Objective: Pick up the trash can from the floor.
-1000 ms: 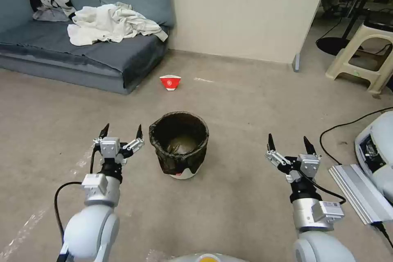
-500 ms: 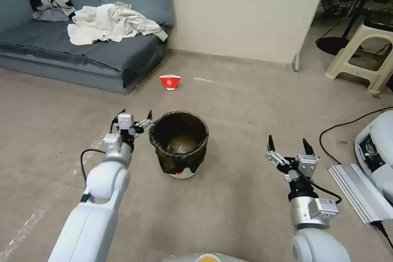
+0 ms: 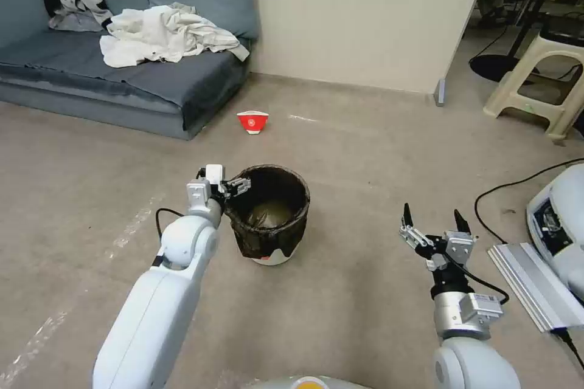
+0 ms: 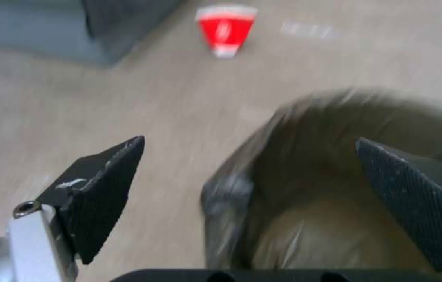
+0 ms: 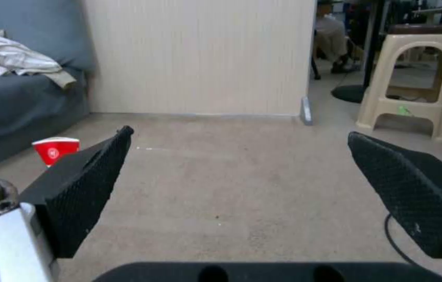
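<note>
The trash can, a small white bin lined with a dark crinkled bag, stands upright on the beige floor. My left gripper is open at the can's left rim. In the left wrist view the bagged rim runs between the two fingers: one finger is outside the can and the other finger is over its inside. The left gripper holds nothing. My right gripper hangs open to the right of the can, well apart from it, with bare floor between the right gripper's fingers.
A red-and-white paper cup sits on the floor beyond the can, near a blue sofa with crumpled clothes. A plastic stool stands at the far right. A black cable and white equipment lie at the right edge.
My left arm has reached forward and to the right, bringing its open gripper from beside the can to its left rim. The right arm has barely moved.
</note>
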Robot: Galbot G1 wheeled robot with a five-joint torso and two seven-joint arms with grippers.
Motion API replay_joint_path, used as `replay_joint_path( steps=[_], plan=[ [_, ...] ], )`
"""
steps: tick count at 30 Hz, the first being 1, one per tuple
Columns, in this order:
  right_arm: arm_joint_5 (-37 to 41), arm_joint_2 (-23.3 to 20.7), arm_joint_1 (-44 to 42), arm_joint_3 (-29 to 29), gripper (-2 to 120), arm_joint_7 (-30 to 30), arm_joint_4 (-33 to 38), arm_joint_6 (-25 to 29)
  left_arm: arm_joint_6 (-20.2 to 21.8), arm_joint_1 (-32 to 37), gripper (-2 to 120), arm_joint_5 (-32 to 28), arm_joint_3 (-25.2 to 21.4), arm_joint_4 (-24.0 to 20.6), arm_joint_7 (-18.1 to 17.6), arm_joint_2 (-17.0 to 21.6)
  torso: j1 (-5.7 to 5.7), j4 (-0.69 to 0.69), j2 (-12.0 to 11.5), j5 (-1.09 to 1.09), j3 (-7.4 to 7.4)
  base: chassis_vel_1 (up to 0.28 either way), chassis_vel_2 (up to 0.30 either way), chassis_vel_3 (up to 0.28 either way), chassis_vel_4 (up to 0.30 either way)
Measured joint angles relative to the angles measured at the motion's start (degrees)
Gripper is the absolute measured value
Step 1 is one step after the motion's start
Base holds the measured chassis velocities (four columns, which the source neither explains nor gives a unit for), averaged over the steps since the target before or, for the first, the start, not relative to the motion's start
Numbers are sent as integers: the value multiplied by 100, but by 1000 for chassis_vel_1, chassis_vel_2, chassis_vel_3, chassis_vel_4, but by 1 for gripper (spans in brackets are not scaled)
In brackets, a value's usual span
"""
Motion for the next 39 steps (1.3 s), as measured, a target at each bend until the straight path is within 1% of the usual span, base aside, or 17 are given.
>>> replay_joint_path(
  steps=[1,2,4,6,7,10,11,15,23,30,39],
  plan=[
    [23,-2,-15,30,100,-2,0,5,216,-50,100,-63,13,39,-110,-24,0,0,0,1,0,0,0,0,0],
    [58,-7,-31,49,100,-3,0,9,326,-83,100,-104,28,94,-171,-41,0,-1,0,1,0,0,0,0,0],
    [84,-9,-44,61,100,-3,1,11,386,-103,100,-120,39,147,-203,-52,0,-1,0,1,0,0,0,0,0],
    [118,-13,-63,78,100,-5,2,16,494,-170,100,-136,61,348,-274,-77,0,0,0,0,0,0,0,0,0],
    [118,-13,-63,78,100,-5,2,16,494,-170,100,-136,61,348,-274,-77,0,0,0,0,0,0,0,0,0],
    [151,-15,-79,105,100,-5,10,26,539,-268,100,-142,71,624,-297,-98,0,0,0,0,0,0,0,0,0],
    [151,-15,-79,105,100,-5,10,26,539,-268,100,-142,71,624,-297,-98,0,0,0,0,0,0,0,0,0],
    [160,-30,-115,153,100,-30,33,35,540,-369,100,-190,83,852,-296,-140,0,0,0,0,0,0,0,0,0],
    [198,-27,-144,236,100,-48,50,69,529,-449,100,-148,148,997,-292,-254,0,0,0,0,0,0,0,0,0],
    [294,-22,-174,386,100,-108,63,100,518,-509,100,-73,328,1093,-311,-293,0,-1,1,0,0,0,0,0,0],
    [324,-38,-160,405,100,-122,47,108,508,-543,100,-73,354,1211,-350,-341,0,0,0,1,0,0,0,0,0]
  ],
)
